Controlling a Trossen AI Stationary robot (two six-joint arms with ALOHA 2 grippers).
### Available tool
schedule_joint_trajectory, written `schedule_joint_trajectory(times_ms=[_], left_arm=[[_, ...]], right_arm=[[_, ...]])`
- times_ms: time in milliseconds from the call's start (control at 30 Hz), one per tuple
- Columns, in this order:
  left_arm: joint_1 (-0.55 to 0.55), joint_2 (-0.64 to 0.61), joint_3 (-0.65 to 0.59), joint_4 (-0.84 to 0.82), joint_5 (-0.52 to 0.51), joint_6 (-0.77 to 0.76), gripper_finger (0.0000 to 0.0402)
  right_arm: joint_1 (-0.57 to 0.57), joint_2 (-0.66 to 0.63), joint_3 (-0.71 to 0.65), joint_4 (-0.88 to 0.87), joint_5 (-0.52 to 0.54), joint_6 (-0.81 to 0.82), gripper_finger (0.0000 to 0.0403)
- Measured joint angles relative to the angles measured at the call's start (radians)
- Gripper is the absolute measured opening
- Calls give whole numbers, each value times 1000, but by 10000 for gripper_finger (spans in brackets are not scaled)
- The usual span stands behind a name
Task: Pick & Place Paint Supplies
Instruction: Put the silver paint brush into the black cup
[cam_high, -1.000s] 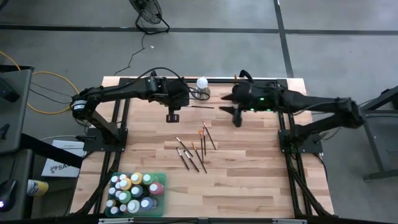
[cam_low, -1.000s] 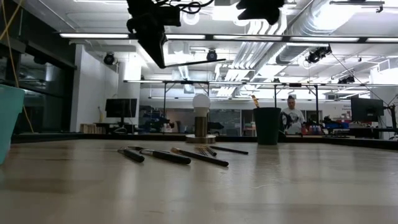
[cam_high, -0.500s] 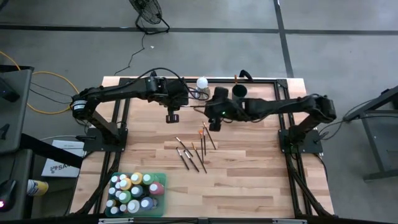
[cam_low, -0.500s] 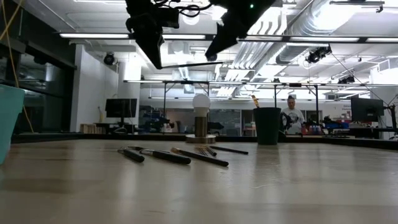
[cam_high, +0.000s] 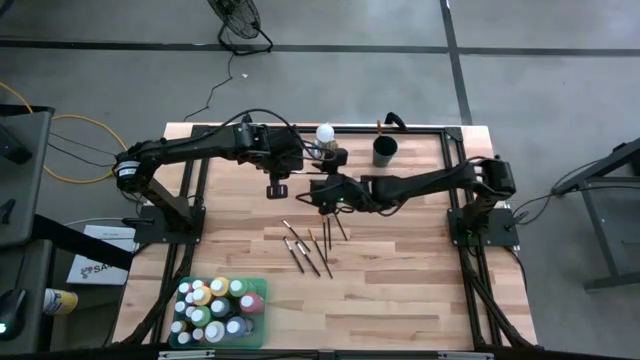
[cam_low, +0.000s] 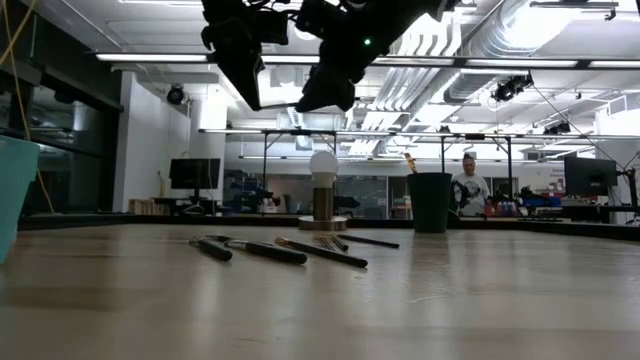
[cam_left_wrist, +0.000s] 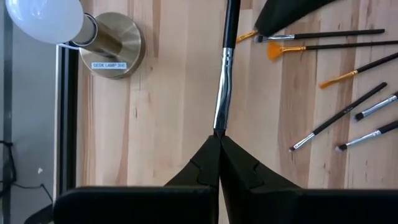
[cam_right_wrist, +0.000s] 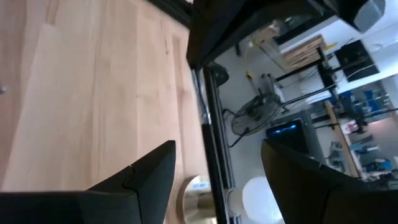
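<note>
- Holding a thin paintbrush (cam_left_wrist: 222, 81) by one end, the left end effector (cam_left_wrist: 219, 144) has its fingers pressed tight on the bristle end, up in the air over the far middle of the surface (cam_high: 400, 280).
- That held paintbrush runs straight out from the fingertips, roughly level, with its free end aimed toward the right arm's side.
- Right end effector (cam_high: 318, 190) is just beside that free end, fingers spread wide with the brush's handle between them, as its own wrist view shows.
- Key relation, as I read it: the brush's long axis points into the right arm's reach, so the spread fingers straddle the shaft crosswise. It looks like a handover setting up.
- Loose brushes (cam_high: 308, 240) lie fanned out on the surface just nearer the front than both end effectors; the right one is closer to them.
- Paint bottles (cam_high: 215, 305) sit packed in a green tray (cam_high: 262, 290) at the front left corner, well apart from both arms.
- Dark cup (cam_high: 385, 152) stands at the far edge, right of the bulb lamp (cam_high: 325, 133). A likely drop spot for brushes, though that is a guess.
</note>
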Motion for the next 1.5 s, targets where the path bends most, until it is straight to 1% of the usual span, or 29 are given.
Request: schedule_joint_trajectory(times_ms=[100, 233, 333, 533, 633, 867, 1000, 1133, 1233, 1333, 1500], left_arm=[[0, 0, 0, -2, 18, 0, 0], [0, 0, 0, -9, 26, 0, 0], [0, 0, 0, -9, 26, 0, 0], [0, 0, 0, -9, 26, 16, 0], [0, 0, 0, -9, 26, 26, 0], [0, 0, 0, -9, 25, 32, 0], [0, 0, 1, -10, 23, 34, 0], [0, 0, 1, -13, 24, 34, 0], [0, 0, 1, -11, 24, 34, 1], [0, 0, 1, -6, 20, 53, 7], [0, 0, 1, -8, 20, 61, 33]], right_arm=[[0, 23, 0, 59, 4, -31, 231], [-1, 32, 0, 68, 1, -48, 221], [-2, 32, 0, 67, 6, -50, 196], [-21, 32, 0, 57, -11, -50, 125], [-30, 32, 0, 52, -23, -50, 97], [-35, 32, 0, 36, -34, -50, 54], [-22, 32, 0, 30, -42, -50, 20], [-8, 32, 0, 30, -40, -43, 14], [-6, 32, -1, 30, -39, 36, 11], [-6, 32, -1, 30, -13, 131, 11], [-6, 27, -1, 2, 4, 333, 11]])
